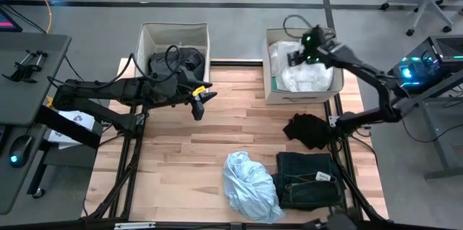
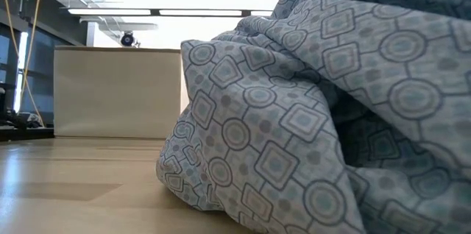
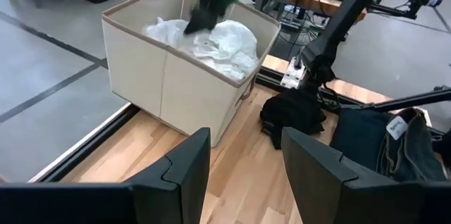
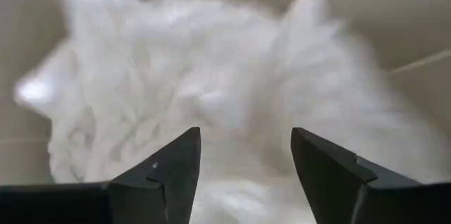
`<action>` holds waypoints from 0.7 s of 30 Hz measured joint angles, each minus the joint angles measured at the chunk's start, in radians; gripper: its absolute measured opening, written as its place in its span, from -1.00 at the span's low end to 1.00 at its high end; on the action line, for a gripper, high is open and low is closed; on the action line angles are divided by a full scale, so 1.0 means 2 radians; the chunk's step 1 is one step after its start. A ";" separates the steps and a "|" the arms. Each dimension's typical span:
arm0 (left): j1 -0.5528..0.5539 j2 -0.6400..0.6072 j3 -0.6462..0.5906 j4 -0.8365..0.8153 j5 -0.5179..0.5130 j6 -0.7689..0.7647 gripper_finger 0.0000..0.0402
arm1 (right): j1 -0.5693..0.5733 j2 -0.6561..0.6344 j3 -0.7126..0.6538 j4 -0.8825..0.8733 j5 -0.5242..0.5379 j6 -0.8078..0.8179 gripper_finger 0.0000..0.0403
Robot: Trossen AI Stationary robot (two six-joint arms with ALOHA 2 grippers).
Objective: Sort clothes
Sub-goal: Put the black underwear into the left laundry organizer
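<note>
Two beige bins are sitting at the far edge of the counter (image 1: 181, 158). The right tool (image 1: 302, 55) is hanging half open and empty over the right bin (image 1: 273, 71), above white clothes (image 1: 307, 77). The left tool (image 1: 202, 101), open and empty, is waiting beside the left bin (image 1: 143, 42), which is holding dark clothes (image 1: 177, 62). Black (image 1: 307, 129), denim (image 1: 307, 179) and pale blue clothes (image 1: 249, 186) are lying nearer, in front of the right bin.

The left arm reached in from the table's left edge, bent at the elbow, and its gripper (image 1: 203, 98) hung with both fingers (image 3: 184, 170) partly spread and nothing between them. The right arm stretched from the table's right side up toward the far edge, where its gripper (image 1: 302, 50) pointed downward with fingers (image 4: 177, 165) parted and empty.
</note>
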 joint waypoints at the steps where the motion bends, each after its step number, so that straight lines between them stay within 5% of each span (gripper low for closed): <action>1: 0.000 0.000 0.000 0.000 0.000 0.003 -0.20 | 0.002 -0.007 0.023 -0.027 0.012 -0.008 0.04; 10: 0.000 0.000 0.000 -0.007 0.000 0.038 -0.20 | 0.105 -0.101 0.107 -0.100 0.003 -0.008 0.04; 16: 0.000 0.000 0.000 -0.028 0.000 0.069 -0.20 | 0.314 -0.147 0.059 -0.103 0.048 0.079 0.04; 21: 0.001 0.000 0.000 -0.050 0.030 0.081 -0.20 | 0.494 -0.122 0.040 -0.103 0.093 0.171 0.04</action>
